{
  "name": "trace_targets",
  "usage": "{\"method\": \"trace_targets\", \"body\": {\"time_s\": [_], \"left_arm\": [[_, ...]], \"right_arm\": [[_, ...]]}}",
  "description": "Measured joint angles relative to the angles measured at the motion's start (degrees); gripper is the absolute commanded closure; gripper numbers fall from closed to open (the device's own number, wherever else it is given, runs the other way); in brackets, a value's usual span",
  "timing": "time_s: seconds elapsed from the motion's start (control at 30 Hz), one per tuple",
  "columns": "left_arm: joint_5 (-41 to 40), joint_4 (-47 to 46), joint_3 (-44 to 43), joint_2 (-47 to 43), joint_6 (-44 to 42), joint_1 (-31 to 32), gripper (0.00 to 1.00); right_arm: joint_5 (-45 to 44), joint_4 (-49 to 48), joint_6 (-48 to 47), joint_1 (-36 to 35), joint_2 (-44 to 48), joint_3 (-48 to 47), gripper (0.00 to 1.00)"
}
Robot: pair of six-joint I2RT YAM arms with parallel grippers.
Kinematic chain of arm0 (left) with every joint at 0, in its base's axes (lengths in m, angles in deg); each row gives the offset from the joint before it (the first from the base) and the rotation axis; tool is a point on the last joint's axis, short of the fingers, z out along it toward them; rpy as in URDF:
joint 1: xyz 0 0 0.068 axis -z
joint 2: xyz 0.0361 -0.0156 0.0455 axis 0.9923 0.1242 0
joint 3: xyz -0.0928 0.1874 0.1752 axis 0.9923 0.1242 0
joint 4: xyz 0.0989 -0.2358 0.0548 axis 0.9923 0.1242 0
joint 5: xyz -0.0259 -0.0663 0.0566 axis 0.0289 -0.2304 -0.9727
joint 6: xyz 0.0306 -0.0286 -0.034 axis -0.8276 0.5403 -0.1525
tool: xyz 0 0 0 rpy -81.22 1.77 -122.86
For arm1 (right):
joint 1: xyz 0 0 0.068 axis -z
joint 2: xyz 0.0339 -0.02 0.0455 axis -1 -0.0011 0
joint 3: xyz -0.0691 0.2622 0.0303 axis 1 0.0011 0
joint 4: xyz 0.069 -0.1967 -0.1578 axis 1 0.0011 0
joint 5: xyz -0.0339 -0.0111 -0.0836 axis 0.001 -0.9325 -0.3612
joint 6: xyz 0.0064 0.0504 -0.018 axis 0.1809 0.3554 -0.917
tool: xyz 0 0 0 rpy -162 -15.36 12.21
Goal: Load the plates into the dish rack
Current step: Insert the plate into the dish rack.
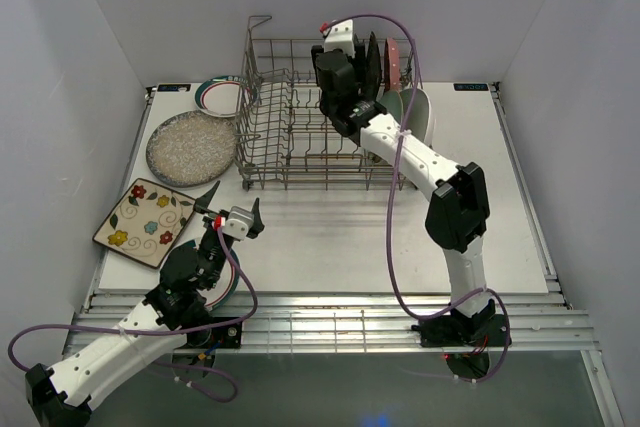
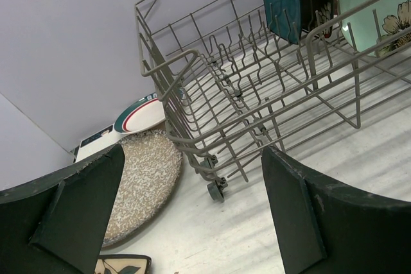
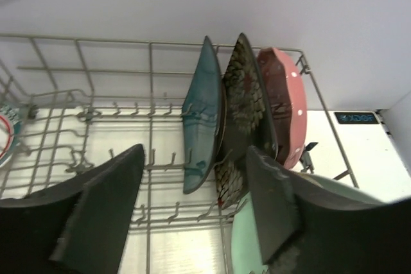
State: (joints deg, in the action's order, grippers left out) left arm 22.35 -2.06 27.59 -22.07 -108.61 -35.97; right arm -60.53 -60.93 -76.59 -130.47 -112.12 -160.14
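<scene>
The grey wire dish rack (image 1: 290, 132) stands at the back middle of the table. On edge at its right end are a teal square plate (image 3: 202, 113), a black floral plate (image 3: 247, 94), a pink plate (image 3: 286, 104) and a mint plate (image 3: 247, 245). My right gripper (image 1: 368, 59) hovers over that end, open, nothing between its fingers (image 3: 103, 216). On the table left of the rack lie a speckled grey round plate (image 1: 192, 147), a green-and-red-rimmed plate (image 1: 222, 95) and a cream flowered square plate (image 1: 145, 222). My left gripper (image 1: 232, 205) is open and empty, just right of the cream plate.
The rack's tall looped handle (image 1: 258, 22) rises at its back left corner, and a small wheel (image 2: 217, 190) shows under its near left corner. White walls close in the table on three sides. A slatted metal strip (image 1: 330, 312) runs along the near edge.
</scene>
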Motion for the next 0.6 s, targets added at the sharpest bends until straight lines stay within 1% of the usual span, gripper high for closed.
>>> {"method": "trace_targets", "body": {"time_s": [0.07,0.1,0.2,0.27,0.3,0.43,0.6], "left_arm": [[0.00,0.00,0.00,0.09,-0.02,0.00,0.02],[-0.02,0.00,0.00,0.13,0.00,0.00,0.02],[-0.02,0.02,0.00,0.22,-0.02,0.00,0.02],[-0.07,0.00,0.00,0.22,-0.02,0.00,0.02],[-0.09,0.00,0.00,0.26,-0.02,0.00,0.02],[-0.31,0.00,0.00,0.31,-0.07,0.00,0.02],[-0.44,-0.07,0.00,0.26,-0.33,0.00,0.02]], "right_arm": [[0.87,0.87,0.98,-0.72,1.44,1.44,0.21],[1.33,1.20,1.60,-1.03,2.29,2.40,0.15],[3.06,2.51,3.93,-1.79,4.83,5.42,0.07],[4.15,3.17,5.51,-2.14,6.36,7.32,0.05],[4.79,3.32,6.25,-2.34,7.28,8.59,0.02],[6.43,3.80,8.39,-3.28,10.54,13.20,0.05],[6.97,3.34,9.25,-5.33,12.46,16.17,0.05]]}}
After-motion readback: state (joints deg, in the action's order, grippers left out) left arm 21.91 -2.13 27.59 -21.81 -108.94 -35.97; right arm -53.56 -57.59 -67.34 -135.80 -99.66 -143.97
